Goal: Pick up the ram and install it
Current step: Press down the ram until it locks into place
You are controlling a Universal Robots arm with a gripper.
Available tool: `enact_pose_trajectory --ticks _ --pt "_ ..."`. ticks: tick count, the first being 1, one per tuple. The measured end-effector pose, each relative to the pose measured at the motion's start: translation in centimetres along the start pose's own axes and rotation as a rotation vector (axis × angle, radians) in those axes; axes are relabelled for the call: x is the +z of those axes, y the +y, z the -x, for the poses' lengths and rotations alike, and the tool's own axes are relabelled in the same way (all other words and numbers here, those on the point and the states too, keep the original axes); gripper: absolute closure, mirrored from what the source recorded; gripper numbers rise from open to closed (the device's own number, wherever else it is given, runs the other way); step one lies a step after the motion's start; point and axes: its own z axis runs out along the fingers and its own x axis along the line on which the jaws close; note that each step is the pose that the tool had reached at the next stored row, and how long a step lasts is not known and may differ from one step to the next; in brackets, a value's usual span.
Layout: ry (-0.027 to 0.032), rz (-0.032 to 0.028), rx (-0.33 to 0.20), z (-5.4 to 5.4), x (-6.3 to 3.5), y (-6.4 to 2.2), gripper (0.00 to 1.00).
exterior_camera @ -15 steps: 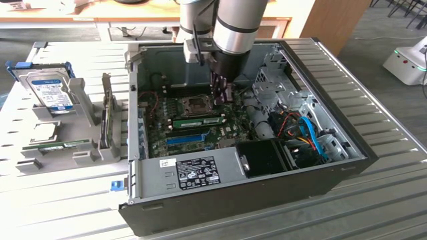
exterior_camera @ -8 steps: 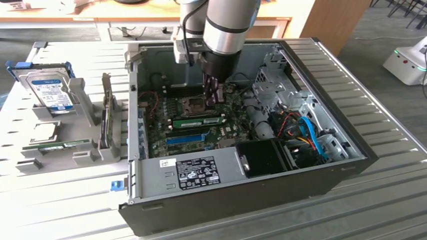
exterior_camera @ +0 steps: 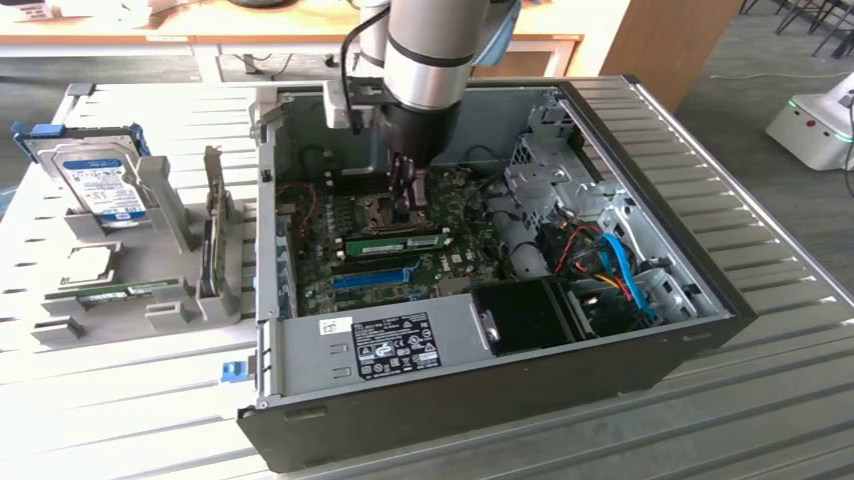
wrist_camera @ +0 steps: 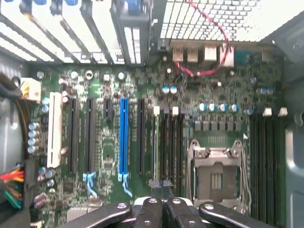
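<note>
The ram [exterior_camera: 398, 243], a long green stick with black chips, stands on edge in a slot on the motherboard inside the open computer case [exterior_camera: 694, 320]. In the wrist view the ram [wrist_camera: 154, 147] appears edge-on as a thin line between black slots. My gripper [exterior_camera: 411, 203] reaches down into the case just above the ram's middle. The gripper [wrist_camera: 164, 192] is shut, its dark fingers [wrist_camera: 151, 209] pressed together with nothing visible between them. Whether the tips touch the ram I cannot tell.
A CPU socket [wrist_camera: 216, 175] lies beside the memory slots, and a blue slot [wrist_camera: 124, 137] on the other side. At the exterior view's left, a grey rack holds a hard drive [exterior_camera: 107, 180], an upright expansion card [exterior_camera: 211, 225] and another green stick [exterior_camera: 127, 292]. Cables [exterior_camera: 614, 265] fill the case's right corner.
</note>
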Motion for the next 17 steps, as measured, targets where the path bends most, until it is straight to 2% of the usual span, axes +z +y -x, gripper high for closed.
enact_pose_trajectory --ticks 10,17 --pt "-0.0001 0.0000 0.000 0.0 0.17 2.22 0.89" --pt "-0.0001 0.0000 0.000 0.0 0.24 2.38 0.89"
